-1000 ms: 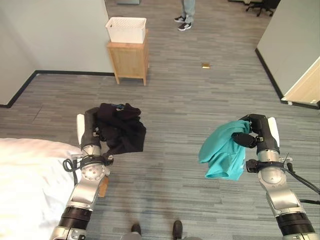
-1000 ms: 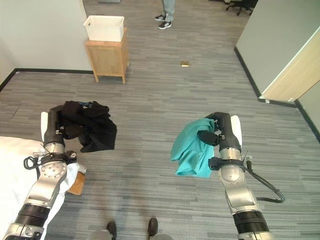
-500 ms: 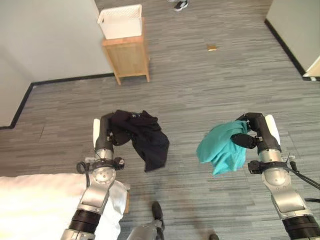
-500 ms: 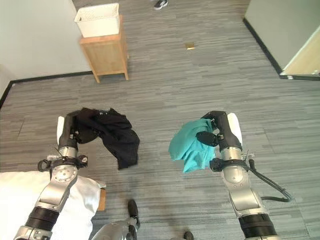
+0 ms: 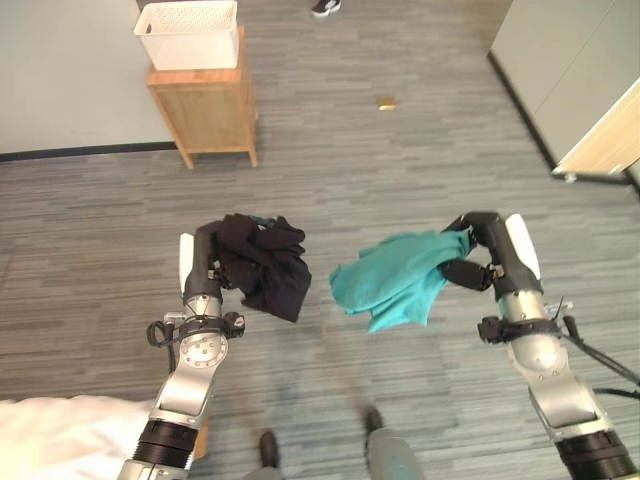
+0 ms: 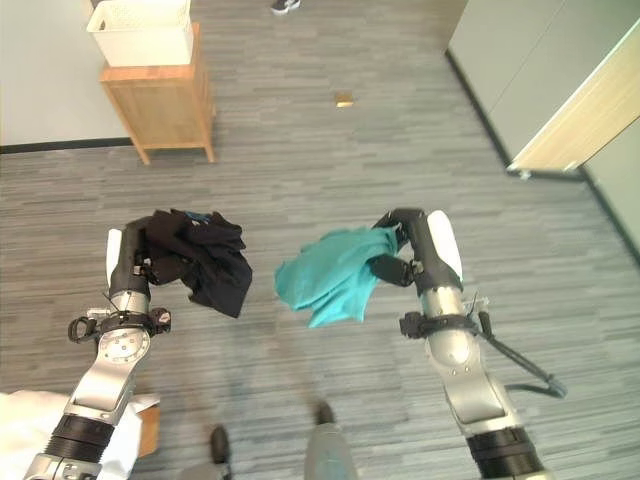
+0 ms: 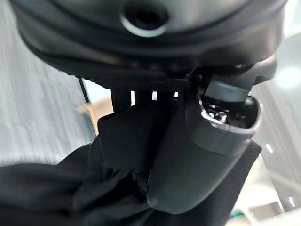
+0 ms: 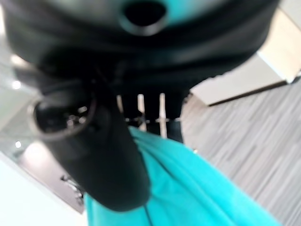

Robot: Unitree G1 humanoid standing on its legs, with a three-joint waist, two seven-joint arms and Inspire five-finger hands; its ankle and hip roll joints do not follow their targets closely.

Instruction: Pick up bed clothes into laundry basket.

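head stereo pair looking down, shared floor, wrist cams close-up

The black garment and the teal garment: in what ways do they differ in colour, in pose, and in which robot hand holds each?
The black garment is dark and bunched tightly against the left robot hand; the teal garment is bright and spreads out sideways from the right robot hand. The black garment hangs in a compact clump, while the teal garment fans out wider towards the middle. Both are held above the grey floor, short of the white basket.

I see a wooden stand [image 5: 205,105] by the wall – small tan object [image 5: 386,102] on floor, person's shoe [image 5: 327,7] beyond.
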